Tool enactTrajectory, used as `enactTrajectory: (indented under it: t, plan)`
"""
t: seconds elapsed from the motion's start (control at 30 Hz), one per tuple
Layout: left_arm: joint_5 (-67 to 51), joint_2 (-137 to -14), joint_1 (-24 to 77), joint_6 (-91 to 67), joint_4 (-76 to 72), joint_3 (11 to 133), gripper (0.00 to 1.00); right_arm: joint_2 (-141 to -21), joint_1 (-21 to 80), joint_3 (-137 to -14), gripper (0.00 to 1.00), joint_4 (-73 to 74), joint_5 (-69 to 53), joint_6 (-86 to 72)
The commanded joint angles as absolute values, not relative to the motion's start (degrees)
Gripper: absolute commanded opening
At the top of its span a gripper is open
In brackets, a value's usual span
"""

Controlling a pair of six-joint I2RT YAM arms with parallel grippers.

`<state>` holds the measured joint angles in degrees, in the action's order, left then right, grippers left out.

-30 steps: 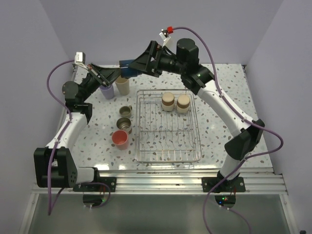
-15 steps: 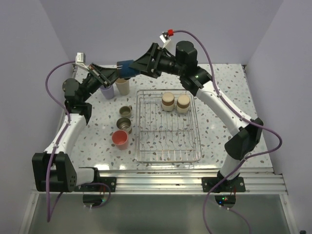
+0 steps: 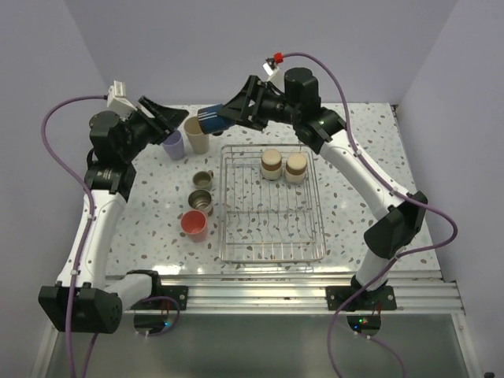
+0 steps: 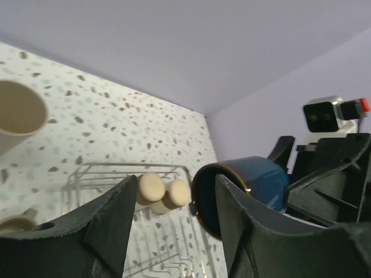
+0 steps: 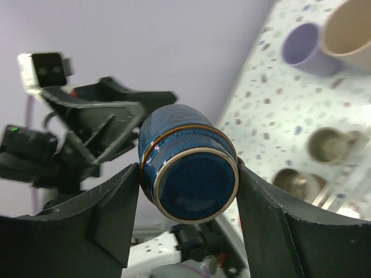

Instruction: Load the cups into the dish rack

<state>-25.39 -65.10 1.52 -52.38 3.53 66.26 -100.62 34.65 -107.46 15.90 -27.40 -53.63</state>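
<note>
The right end effector (image 3: 219, 118) was clenched on the dark blue mug (image 3: 209, 120), gripping its sides. The mug lay on its side in the air above the worktop (image 3: 362, 157), beyond the far left corner of the dish rack (image 3: 323, 206). The left end effector (image 3: 164, 120) was released and empty, raised near the lavender tumbler (image 3: 173, 144). The beige tumbler (image 3: 197, 134) stood just beside the lavender one. Two tan cups (image 3: 271, 164) stood inverted, side by side, at the far end of the rack. Two steel cups (image 3: 201, 199) and the coral-pink cup (image 3: 194, 225) stood on the worktop left of the rack.
</note>
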Motion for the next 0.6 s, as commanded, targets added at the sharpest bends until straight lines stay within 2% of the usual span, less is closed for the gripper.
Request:
enactTrajectory:
  t: [0.0, 0.13, 0.23, 0.37, 0.57]
  plan:
    - [-12.1, -62.3, 1.2, -42.2, 20.4, 69.9, 0.6, -96.4, 32.3, -112.3, 0.0, 21.3, -23.4, -45.1]
    - [-7.0, -60.9, 1.2, -37.1, 25.1, 70.1, 0.62, -100.0, 32.7, -120.8, 0.0, 42.0, -10.3, -32.5]
    - [-5.8, -59.9, 1.2, -35.3, 26.6, 68.3, 0.62, -102.1, 33.0, -122.3, 0.0, 49.4, -4.5, -27.3]
    - [-5.8, -58.3, 1.1, -34.5, 27.2, 64.3, 0.62, -107.7, 35.2, -127.1, 0.0, 57.2, 4.9, -20.6]
    - [-6.1, -57.0, 1.2, -33.5, 28.2, 62.2, 0.62, -117.5, 38.6, -136.3, 0.0, 62.8, 10.6, -17.1]
